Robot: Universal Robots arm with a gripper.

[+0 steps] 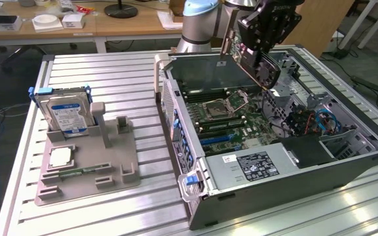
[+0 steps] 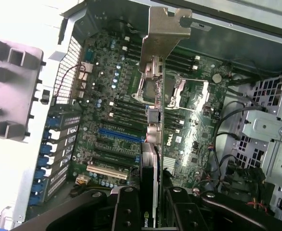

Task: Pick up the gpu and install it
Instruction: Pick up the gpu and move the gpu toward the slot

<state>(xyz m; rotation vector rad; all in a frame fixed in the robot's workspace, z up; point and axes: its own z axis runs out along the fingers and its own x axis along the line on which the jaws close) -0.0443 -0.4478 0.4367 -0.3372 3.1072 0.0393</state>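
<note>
The pincer (image 1: 266,34) holds the gpu (image 1: 258,66) tight, with one black finger pressed on each flat side of the card. The gpu hangs just under the pincer, up in the air over the open computer case (image 1: 346,167). It touches nothing but the pincer.

From the wrist, the gpu (image 2: 150,163) shows on its thin edge. Its long side runs away from the pincer (image 2: 149,204) out to the shiny metal bracket (image 2: 166,33) at the far end.

The green board (image 1: 225,115) lies well below the pincer, flat in the bottom of the case. The blue slot (image 2: 119,136) on it sits below and a bit to one side of the card. I think the slot's long line does not match the card's long line yet; the two look crossed.

There is not much room down there: wires and a metal cage stand near the board.

Far off to the side of the pincer, the hard drive (image 1: 67,115) stands in a grey holder (image 1: 90,172) on the worktop (image 1: 110,73)
</note>
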